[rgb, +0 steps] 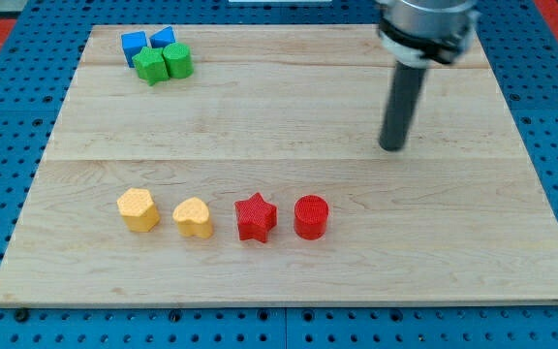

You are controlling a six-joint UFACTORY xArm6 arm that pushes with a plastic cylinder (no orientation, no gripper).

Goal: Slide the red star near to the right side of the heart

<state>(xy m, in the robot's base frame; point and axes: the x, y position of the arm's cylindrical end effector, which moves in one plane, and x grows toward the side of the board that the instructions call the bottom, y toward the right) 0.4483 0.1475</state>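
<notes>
A red star (255, 216) lies on the wooden board at lower centre. A yellow heart (193, 217) lies just to its left, with a small gap between them. A red cylinder (311, 216) stands just right of the star. My tip (392, 147) rests on the board up and to the right of the red blocks, well apart from them and touching no block.
A yellow block (138, 208), roughly hexagonal, lies left of the heart. At the view's top left sits a cluster: two blue blocks (135, 46) (164, 38), a green star-like block (149, 66) and a green block (177, 60). The board's edge (279, 302) runs along the bottom.
</notes>
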